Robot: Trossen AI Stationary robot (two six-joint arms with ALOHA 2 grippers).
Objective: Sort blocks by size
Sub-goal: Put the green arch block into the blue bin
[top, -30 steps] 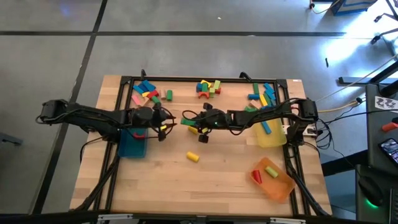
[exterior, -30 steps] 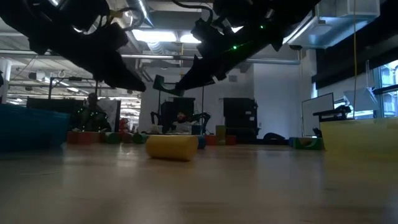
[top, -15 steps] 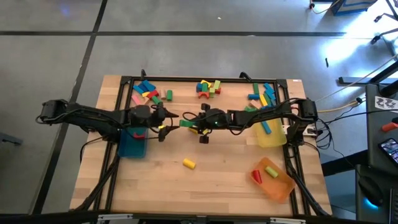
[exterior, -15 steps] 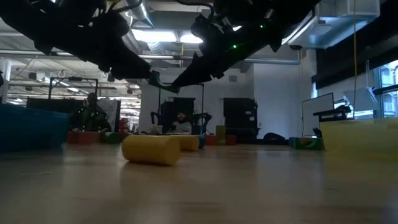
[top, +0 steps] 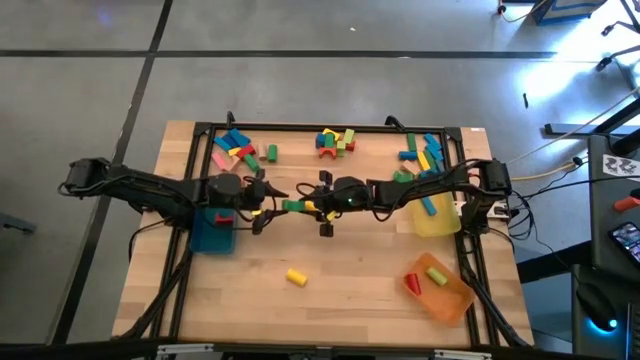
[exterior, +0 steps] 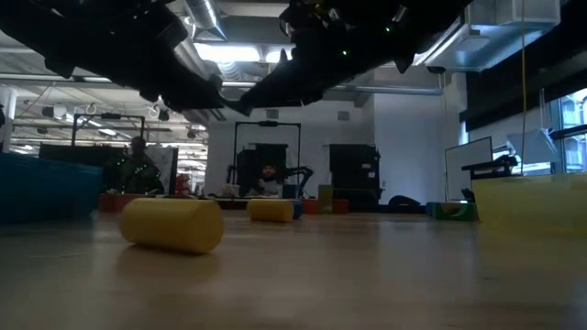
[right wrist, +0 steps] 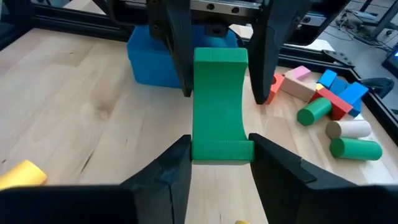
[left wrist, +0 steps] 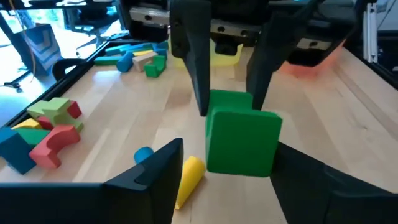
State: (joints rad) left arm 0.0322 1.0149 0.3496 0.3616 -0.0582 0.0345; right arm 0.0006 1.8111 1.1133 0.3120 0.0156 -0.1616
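A green block, long with one hollowed side, hangs in the air over the table's middle between my two grippers. My right gripper is shut on the end toward the table's right. My left gripper is open. Its fingers stand on either side of the block's free end, and a gap shows beside one finger. A yellow cylinder lies on its side on the bare table nearer the front, also in the low view. My right gripper pinches the green block's end between its two fingers, on the two long sides. The fingers come nearly level from the table's right and lie along the block. The block is lifted clear and sticks out toward my left gripper. Whether my left gripper touches the block's free end, I cannot tell.
A teal tray sits under the left arm and a yellow tray under the right arm. An orange tray holding two blocks is at the near right. Loose block piles line the far edge.
The yellow cylinder has rolled over the table toward the near edge and a little to the left. My right gripper has carried the green block a short way toward my left gripper, whose fingers now flank the block's free end.
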